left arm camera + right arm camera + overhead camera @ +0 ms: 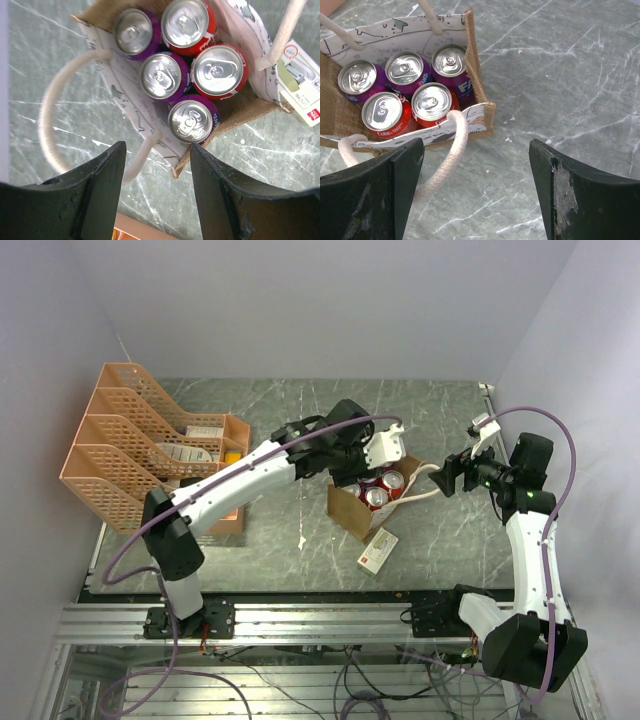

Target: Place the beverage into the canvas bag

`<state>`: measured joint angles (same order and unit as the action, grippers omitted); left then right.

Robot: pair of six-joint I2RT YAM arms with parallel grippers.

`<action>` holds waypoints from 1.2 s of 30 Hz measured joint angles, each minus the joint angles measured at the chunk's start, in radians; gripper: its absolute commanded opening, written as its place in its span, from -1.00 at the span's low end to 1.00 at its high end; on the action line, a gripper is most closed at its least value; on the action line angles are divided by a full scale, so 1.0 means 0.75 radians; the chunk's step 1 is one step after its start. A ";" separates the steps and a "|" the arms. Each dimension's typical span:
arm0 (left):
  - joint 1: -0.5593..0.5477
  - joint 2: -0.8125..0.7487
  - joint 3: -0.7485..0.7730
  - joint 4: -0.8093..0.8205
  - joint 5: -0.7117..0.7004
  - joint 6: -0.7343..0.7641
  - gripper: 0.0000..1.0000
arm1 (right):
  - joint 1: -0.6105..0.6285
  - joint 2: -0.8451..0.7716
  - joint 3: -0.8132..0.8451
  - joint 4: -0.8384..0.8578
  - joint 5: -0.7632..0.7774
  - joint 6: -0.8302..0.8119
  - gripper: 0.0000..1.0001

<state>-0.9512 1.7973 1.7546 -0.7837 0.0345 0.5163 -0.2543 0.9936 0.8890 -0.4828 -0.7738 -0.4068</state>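
- The bench [440,530] has a grey-green, stone-look top crossed by thin white veins and dotted with small pale flecks.
- A plain, pale back wall [320,300] rises from the bench's far edge.
- The left wall [40,360] and right wall [590,360], equally plain and faintly lilac, close in along the side edges.
- A silver slotted metal rail [330,625] runs along the near edge.
- Below that rail, loose cables [355,690] lie tangled.
- An orange mesh rack [120,440] stands at the left edge, towards the far left corner.
- The light is soft and even, and shadows are faint.
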 measured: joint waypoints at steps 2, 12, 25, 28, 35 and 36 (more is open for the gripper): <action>0.000 -0.055 -0.003 0.021 0.000 -0.006 0.31 | 0.000 0.002 0.000 0.000 -0.010 0.006 0.72; 0.016 -0.273 -0.189 0.128 -0.047 -0.027 0.43 | 0.002 0.143 0.201 -0.062 -0.053 0.003 0.72; 0.481 -0.459 -0.421 0.298 -0.168 -0.198 0.99 | 0.204 0.311 0.427 -0.056 0.373 0.112 0.91; 0.615 -0.511 -0.454 0.317 -0.196 -0.247 0.97 | 0.208 0.386 0.514 -0.058 0.536 0.155 1.00; 0.898 -0.741 -0.604 0.406 -0.209 -0.420 0.97 | 0.208 0.379 0.521 -0.051 0.741 0.263 1.00; 0.918 -0.785 -0.639 0.418 -0.211 -0.438 0.97 | 0.208 0.354 0.497 -0.044 0.760 0.280 1.00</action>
<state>-0.2630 1.2087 1.2751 -0.4702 -0.1238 0.1875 -0.0986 1.2591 1.2621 -0.5156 -0.2039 -0.1967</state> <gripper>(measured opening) 0.989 0.999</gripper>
